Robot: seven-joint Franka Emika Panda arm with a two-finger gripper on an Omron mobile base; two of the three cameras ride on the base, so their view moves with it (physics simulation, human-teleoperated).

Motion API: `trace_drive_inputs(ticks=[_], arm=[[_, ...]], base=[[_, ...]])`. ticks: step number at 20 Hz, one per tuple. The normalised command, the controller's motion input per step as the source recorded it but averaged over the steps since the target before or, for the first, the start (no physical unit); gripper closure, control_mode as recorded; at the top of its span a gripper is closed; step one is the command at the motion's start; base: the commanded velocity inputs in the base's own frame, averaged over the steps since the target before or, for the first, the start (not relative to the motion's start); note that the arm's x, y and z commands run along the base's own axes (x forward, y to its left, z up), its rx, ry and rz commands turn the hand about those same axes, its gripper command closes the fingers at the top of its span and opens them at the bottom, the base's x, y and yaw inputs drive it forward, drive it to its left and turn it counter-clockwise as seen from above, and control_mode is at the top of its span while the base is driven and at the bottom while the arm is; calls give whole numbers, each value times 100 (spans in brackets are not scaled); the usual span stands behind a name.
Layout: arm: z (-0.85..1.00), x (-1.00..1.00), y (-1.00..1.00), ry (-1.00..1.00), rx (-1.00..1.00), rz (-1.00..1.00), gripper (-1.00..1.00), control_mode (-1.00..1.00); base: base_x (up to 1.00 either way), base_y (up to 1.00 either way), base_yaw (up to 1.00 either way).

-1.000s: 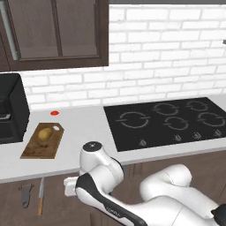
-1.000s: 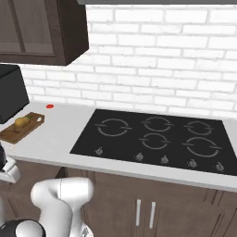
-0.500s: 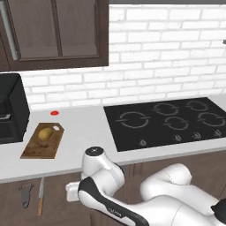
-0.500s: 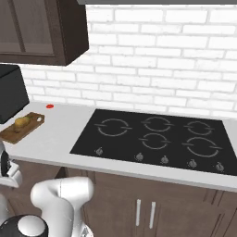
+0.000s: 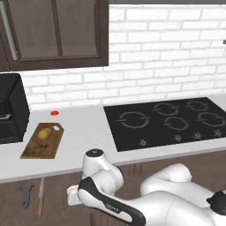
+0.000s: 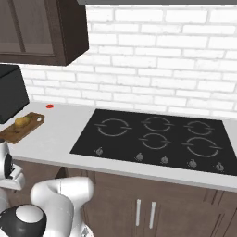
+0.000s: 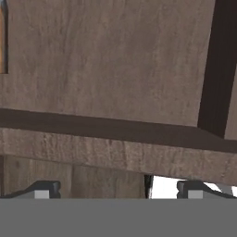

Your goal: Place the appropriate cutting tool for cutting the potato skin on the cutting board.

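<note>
Peeler (image 5: 26, 194) sits down low beside the knife (image 5: 40, 201), below the worktop (image 5: 84, 137) edge. My pincer (image 7: 118, 190) is spread open and empty, facing wood. I'd line up over the looped one, not the blade.

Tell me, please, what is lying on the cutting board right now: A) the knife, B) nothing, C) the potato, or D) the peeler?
C: the potato sits on the cutting board, while the peeler and the knife lie side by side below the counter edge.
</note>
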Motion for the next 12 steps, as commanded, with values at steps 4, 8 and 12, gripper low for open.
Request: trace_drive_inputs(ticks=[4,8,12], arm=[[-2,0,0,0,0,7,-100,-100],[0,0,1,0,-1,6,-100,-100],[0,0,0,-2,-2,4,-100,-100]], base=[[0,0,0],[0,0,0],[0,0,0]])
